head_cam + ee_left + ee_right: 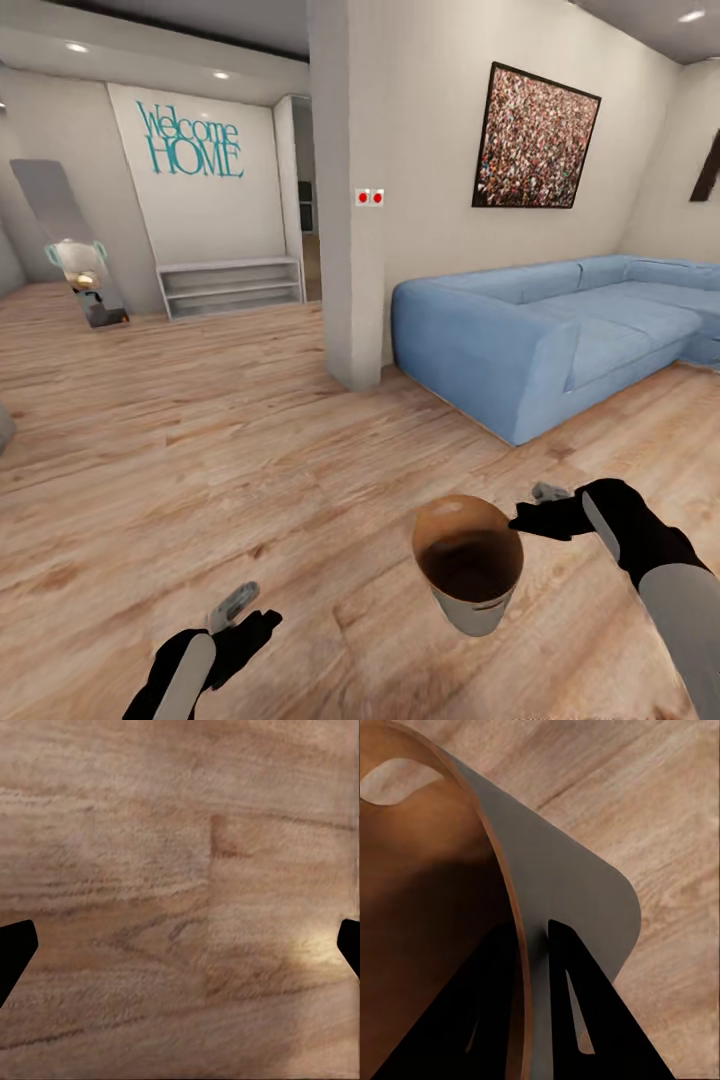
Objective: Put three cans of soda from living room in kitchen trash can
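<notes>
my right tool (534, 967) pinches the tash can (470, 577) by its rim over the plank floor (200, 470); left tool (180, 945) is spread; blue sofa (540, 340) lies beyond.

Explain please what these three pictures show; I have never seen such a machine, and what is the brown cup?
It is a simulated robot with two arms. The wide picture comes from its head camera: a wood floor, a blue sofa, and both arms below. The other two come from cameras at each wrist. The right gripper pinches the rim of a small trash can, grey outside, copper-brown inside, one finger on each side of the wall. No soda cans can be seen inside it. The left gripper is open and empty over the floor.
</notes>
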Motion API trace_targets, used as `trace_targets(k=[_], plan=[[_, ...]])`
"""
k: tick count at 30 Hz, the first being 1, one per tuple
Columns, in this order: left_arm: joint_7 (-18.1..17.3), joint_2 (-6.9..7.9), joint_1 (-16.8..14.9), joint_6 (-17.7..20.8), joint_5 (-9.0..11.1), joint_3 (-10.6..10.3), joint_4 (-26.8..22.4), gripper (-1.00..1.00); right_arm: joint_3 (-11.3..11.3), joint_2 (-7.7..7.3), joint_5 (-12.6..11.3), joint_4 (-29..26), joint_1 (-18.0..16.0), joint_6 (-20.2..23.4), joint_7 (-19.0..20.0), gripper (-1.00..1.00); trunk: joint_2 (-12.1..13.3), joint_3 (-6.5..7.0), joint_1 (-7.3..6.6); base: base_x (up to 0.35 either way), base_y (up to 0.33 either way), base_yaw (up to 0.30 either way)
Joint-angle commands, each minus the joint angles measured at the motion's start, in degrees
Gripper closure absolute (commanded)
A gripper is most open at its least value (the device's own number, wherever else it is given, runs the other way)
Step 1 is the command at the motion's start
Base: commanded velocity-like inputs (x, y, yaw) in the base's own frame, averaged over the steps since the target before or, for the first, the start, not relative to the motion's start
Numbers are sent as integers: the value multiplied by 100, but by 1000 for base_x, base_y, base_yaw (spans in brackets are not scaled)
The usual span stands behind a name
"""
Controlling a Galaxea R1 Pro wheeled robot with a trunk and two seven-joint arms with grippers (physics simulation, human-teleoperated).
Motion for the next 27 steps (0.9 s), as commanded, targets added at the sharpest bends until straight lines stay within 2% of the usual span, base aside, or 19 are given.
trace_targets(k=[1,7,10,14,19,27], plan=[[-8,7,-1,-1,-4,-100,3,-100,-47,-39,-117,-1,4,6,33,100,0,1,0,0,0,-293],[-38,23,15,-46,-8,-296,6,-100,-107,-147,-136,14,235,-419,124,100,0,1,0,0,0,-293],[-40,38,44,-86,-21,-420,6,-100,-112,-303,-127,46,373,-622,604,100,0,1,0,0,0,-293],[-38,44,58,-101,-27,-480,6,-100,-117,-406,-113,73,453,-702,876,100,0,1,0,-54,-1,-211],[-15,46,60,-103,-30,-508,6,-100,-119,-534,-138,95,499,-850,1020,100,0,1,0,-231,-46,-59],[-1,46,61,-101,-30,-514,23,-100,-122,-576,-149,99,509,-888,1047,100,0,1,0,-306,-88,-72]])
